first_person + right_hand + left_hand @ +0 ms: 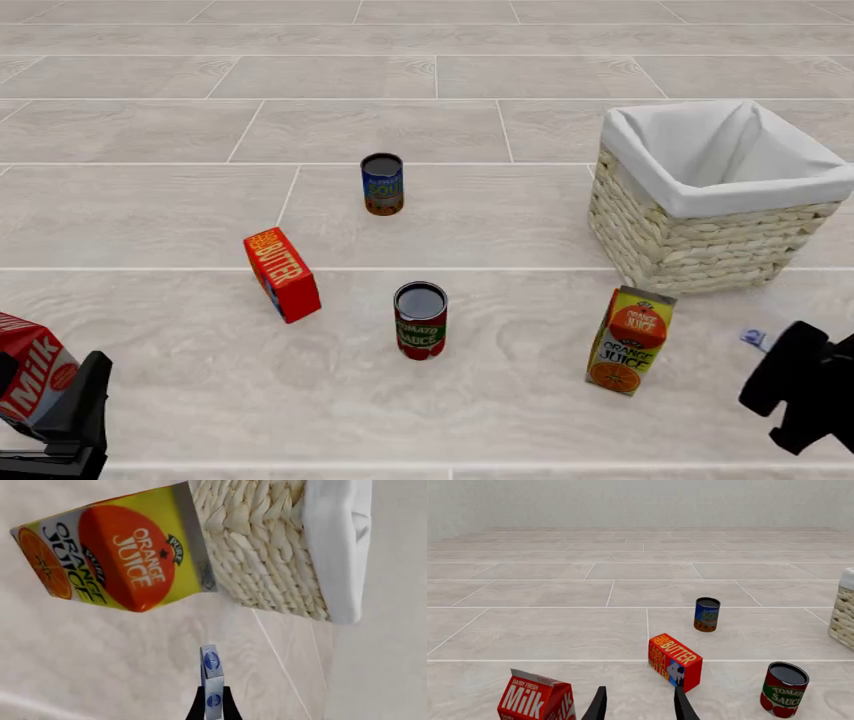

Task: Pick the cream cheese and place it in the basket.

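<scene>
The cream cheese [212,682], a thin blue and white box seen edge-on, sits clamped between my right gripper's [212,707] dark fingers. In the front view only a small blue corner of the cream cheese [754,338] peeks out beside the right gripper [787,352], low at the right edge. The basket [694,240], woven wicker with a white cloth lining, stands further forward on the right; its wall [267,545] fills the right wrist view beyond the box. My left gripper [639,707] is open and holds nothing, at the near left [74,420].
An orange juice carton [630,340] stands to the left of the right gripper, in front of the basket. A tomato sauce can [420,320], a red butter box [282,274] and a soup can [383,184] stand mid-floor. A milk carton [30,375] sits beside the left gripper.
</scene>
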Controlling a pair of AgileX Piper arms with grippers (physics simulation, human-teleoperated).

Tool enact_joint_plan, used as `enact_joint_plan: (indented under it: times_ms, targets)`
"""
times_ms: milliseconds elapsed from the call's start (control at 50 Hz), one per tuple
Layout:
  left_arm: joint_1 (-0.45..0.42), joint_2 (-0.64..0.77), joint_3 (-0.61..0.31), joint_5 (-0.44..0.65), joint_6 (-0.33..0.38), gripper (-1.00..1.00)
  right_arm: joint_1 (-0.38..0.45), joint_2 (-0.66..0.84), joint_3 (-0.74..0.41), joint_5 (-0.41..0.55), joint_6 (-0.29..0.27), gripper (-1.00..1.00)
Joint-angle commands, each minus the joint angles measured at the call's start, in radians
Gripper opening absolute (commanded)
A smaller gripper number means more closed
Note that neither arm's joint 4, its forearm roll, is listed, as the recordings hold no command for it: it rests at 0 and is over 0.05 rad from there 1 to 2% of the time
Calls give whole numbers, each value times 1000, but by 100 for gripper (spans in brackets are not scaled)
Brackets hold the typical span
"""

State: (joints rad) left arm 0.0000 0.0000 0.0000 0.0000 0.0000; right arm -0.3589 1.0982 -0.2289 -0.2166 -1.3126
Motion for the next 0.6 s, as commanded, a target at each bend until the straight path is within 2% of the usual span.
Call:
enact_joint_plan:
  times_ms: [20, 160, 260, 300, 320, 340, 420, 480, 520, 540, 560, 580, 600]
  targets:
    - [0, 0, 0, 0, 0, 100, -3, -74, 18, -4, 47, -100]
    - [0, 0, 0, 0, 0, 100, 0, -119, 14, 0, 103, -100]
    - [0, 0, 0, 0, 0, 100, 0, -100, 61, -68, 123, -100]
    - [0, 0, 0, 0, 0, 100, 6, -116, 40, -48, 186, -100]
    - [0, 0, 0, 0, 0, 100, 6, -116, 40, -47, 186, -100]
    - [0, 0, 0, 0, 0, 100, 16, -137, 42, -50, 217, -100]
    - [0, 0, 0, 0, 0, 100, 17, -139, 26, -59, 257, -100]
    - [0, 0, 0, 0, 0, 100, 27, -184, -28, -9, 345, -100]
    - [0, 0, 0, 0, 0, 100, 38, -214, -46, 16, 383, -100]
    - [0, 0, 0, 0, 0, 100, 38, -215, -46, 17, 383, -100]
    - [0, 0, 0, 0, 0, 100, 50, -242, -68, 52, 434, -100]
    - [0, 0, 0, 0, 0, 100, 50, -243, -68, 53, 434, -100]
    - [0, 0, 0, 0, 0, 100, 55, -261, -81, 64, 465, -100]
